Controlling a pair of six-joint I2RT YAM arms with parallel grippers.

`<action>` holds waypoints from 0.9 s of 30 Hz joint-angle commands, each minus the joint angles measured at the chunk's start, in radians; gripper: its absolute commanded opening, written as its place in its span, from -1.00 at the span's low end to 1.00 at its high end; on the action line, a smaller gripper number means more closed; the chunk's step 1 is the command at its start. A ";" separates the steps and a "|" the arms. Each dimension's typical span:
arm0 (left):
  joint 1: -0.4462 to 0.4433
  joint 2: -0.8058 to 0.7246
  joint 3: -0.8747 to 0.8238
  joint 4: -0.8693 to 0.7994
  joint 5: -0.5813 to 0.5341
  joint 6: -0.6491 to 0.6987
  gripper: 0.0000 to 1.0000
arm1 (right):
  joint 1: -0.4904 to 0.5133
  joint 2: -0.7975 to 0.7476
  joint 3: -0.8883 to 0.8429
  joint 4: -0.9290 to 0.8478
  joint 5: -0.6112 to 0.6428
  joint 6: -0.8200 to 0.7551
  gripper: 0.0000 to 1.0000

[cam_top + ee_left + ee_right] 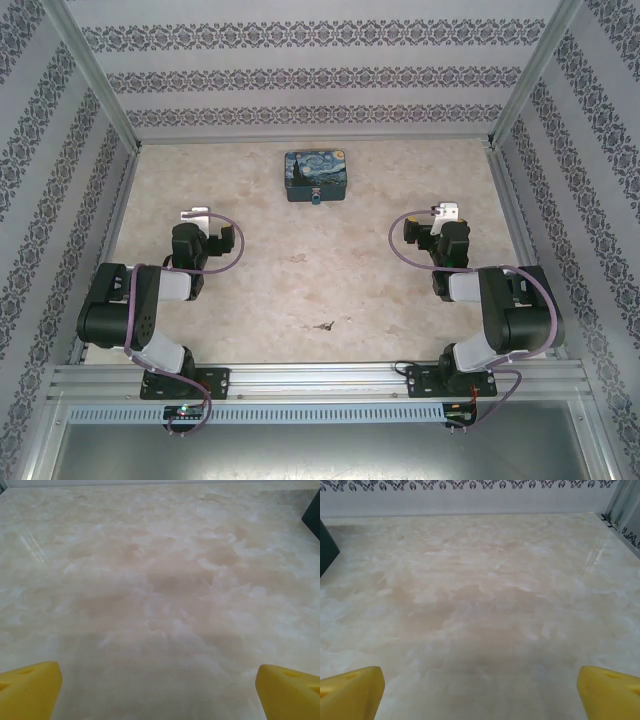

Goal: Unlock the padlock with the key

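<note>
The tiny blue padlock (316,199) hangs at the front face of a blue-and-yellow painted tin (316,175) at the back middle of the table. A small dark sliver, which looks like the key (323,325), lies on the marble-patterned tabletop near the front middle. My left gripper (197,215) rests at the left, well short of the tin, open with its yellow fingertips (30,690) wide apart over bare table. My right gripper (447,211) sits at the right, also open, with its yellow fingertips (610,692) spread and nothing between them.
A dark corner of the tin (312,510) shows at the upper right of the left wrist view, and the tin's edge (327,545) at the left of the right wrist view. Patterned walls and metal posts (95,90) enclose the table on three sides.
</note>
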 commanded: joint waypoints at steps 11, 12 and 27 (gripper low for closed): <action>0.015 0.003 0.014 0.021 0.020 0.015 0.99 | -0.008 -0.008 0.021 0.010 -0.023 -0.019 0.97; 0.015 0.003 0.014 0.022 0.020 0.015 0.99 | -0.009 -0.009 0.020 0.010 -0.023 -0.018 0.97; 0.014 -0.103 0.101 -0.211 -0.008 0.005 0.99 | -0.023 -0.227 0.112 -0.324 0.009 0.043 0.96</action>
